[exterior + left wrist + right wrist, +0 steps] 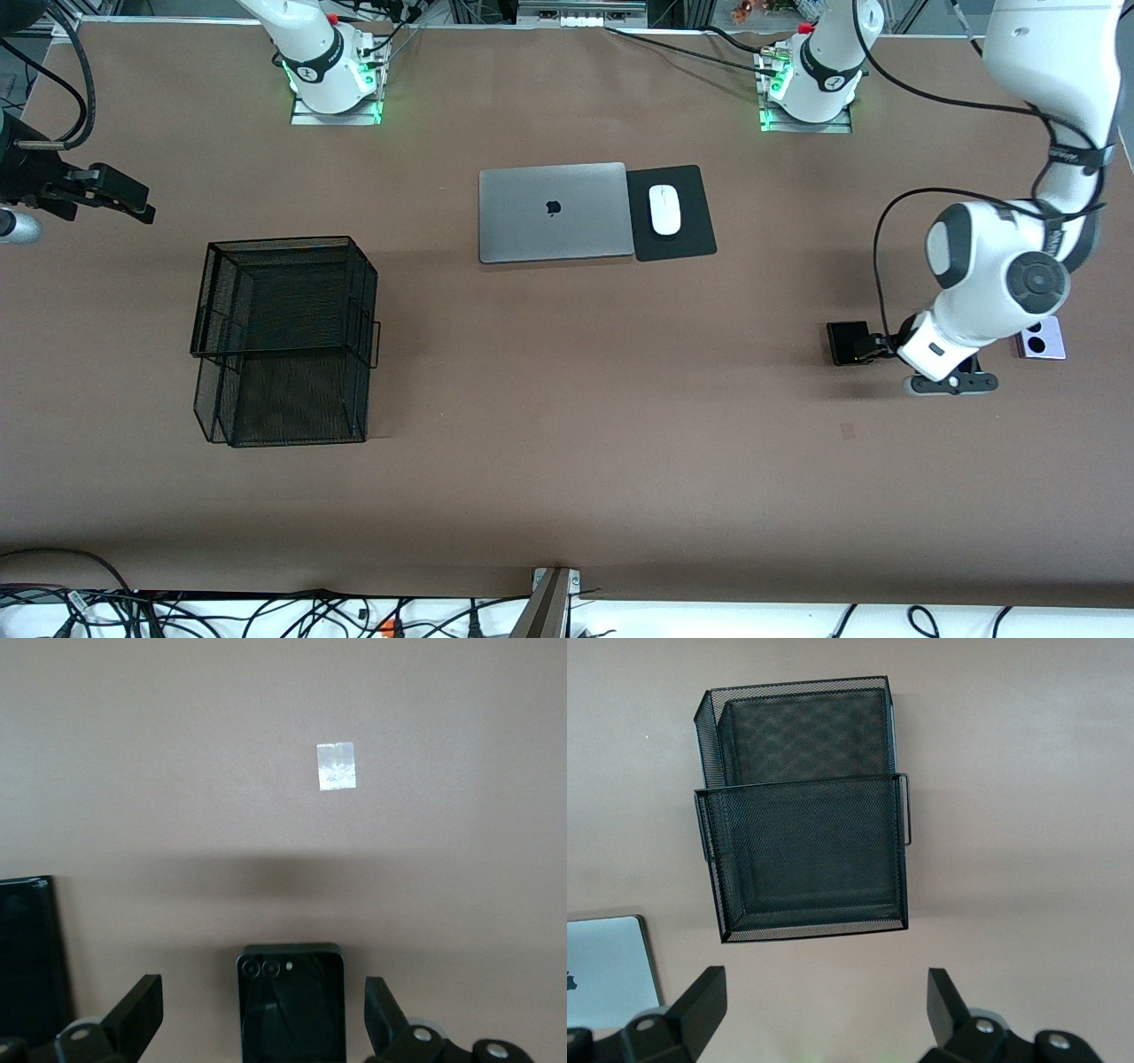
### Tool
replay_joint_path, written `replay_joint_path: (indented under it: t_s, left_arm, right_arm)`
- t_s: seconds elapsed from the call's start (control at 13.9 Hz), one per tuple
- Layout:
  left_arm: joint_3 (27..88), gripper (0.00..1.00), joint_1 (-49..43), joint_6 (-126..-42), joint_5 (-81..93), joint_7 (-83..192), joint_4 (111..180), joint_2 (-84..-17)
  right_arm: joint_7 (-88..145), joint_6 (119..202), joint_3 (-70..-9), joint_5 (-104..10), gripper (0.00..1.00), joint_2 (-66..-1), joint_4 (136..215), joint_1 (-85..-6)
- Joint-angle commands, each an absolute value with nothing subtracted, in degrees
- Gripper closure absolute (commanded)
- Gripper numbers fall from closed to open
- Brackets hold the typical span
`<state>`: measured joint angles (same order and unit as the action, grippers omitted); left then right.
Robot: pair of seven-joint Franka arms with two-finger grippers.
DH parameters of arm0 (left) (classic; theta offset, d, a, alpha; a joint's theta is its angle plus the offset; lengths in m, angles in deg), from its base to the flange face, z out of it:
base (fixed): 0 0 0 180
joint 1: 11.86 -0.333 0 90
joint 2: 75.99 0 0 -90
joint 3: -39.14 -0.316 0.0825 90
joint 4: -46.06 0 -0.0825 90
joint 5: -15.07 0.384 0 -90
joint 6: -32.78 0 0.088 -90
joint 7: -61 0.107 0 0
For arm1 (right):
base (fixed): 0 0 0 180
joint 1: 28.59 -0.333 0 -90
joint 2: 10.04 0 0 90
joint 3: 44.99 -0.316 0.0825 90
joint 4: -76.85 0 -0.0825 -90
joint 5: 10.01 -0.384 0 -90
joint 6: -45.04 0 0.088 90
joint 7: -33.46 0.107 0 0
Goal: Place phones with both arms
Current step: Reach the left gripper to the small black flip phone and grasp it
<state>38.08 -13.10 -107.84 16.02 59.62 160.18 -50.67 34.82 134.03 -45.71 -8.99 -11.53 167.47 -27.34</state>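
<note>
Phones: folded black phone (pixel 291 1001) lay on the worktop (pixel 567 461) under the spread left gripper (pixel 261 1019); lilac-white phone (pixel 1041 338) beside it. None yet placed in the mesh basket (pixel 283 341). Right gripper (pixel 824 1014) spread, empty, waiting over the worktop.

I work in a robotics lab. My two arms are bolted to metal base plates (pixel 335 111) with green indicator lights on a wide brown worktop (pixel 567 461), aluminium framing (pixel 580 11) runs along its edge, and loose cables (pixel 266 611) tangle below the edge nearest the front camera.
</note>
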Motion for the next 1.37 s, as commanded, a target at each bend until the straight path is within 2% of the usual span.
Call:
replay_joint_path:
  t_s: [0.0,0.51,1.15,1.23,1.3]
  left_arm:
    - [38.35,0.0,-13.1,-115.56,15.16,60.74,165.67,-50.24]
    - [39.4,0.0,-13.01,-118.13,15.07,60.21,169.02,-49.18]
    - [39.4,0.0,-13.27,-119.01,15.07,60.12,169.11,-47.07]
    - [39.4,0.05,-13.27,-119.01,15.07,60.12,169.02,-47.07]
    - [39.4,0.24,-13.27,-119.01,14.98,59.95,169.02,-47.07]
  right_arm:
    - [34.42,133.72,-45.43,-9.66,0.0,-11.01,167.2,-27.45]
    - [34.34,133.38,-45.43,-9.66,0.0,-11.01,167.2,-27.53]
    - [34.42,133.73,-45.43,-9.66,0.0,-11.01,167.2,-27.53]
    - [34.42,133.73,-45.43,-9.57,0.0,-11.01,167.2,-27.53]
    - [34.42,133.73,-45.43,-9.57,0.0,-11.01,167.11,-27.45]
